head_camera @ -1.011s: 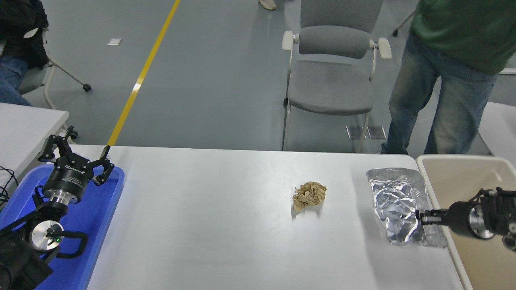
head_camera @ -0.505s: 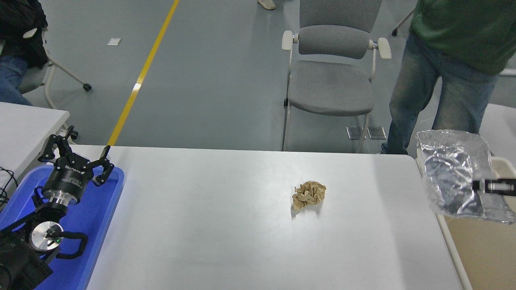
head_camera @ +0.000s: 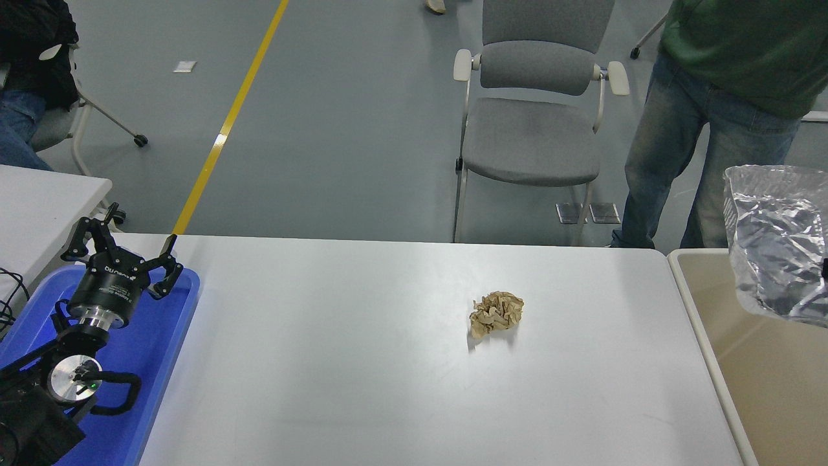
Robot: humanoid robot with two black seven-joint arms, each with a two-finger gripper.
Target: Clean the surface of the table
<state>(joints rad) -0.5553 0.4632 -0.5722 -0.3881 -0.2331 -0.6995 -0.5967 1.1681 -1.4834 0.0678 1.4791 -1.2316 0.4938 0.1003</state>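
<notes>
A crumpled silver foil bag (head_camera: pixel 776 243) hangs in the air at the right edge of the head view, above a beige bin (head_camera: pixel 750 362) that stands just beside the right end of the desk surface (head_camera: pixel 336 362). Only a sliver of the right gripper's black hardware shows at the frame edge against the bag's right side; its jaws grasp the bag. The white desk surface fills the lower middle of the view, and a wad of crumpled brown paper (head_camera: pixel 496 312) lies on it right of centre, well apart from the bag and the bin. At the lower left, the left gripper (head_camera: pixel 123 255) hangs over a blue tray (head_camera: pixel 165 349) that sits at the desk's left end, its jaws spread apart and holding nothing. Beyond the far edge stand a grey chair (head_camera: pixel 533 123) and, to its right, a person (head_camera: pixel 718 110) in jeans and a green top. A smaller white table (head_camera: pixel 39 207) shows at the left edge.
</notes>
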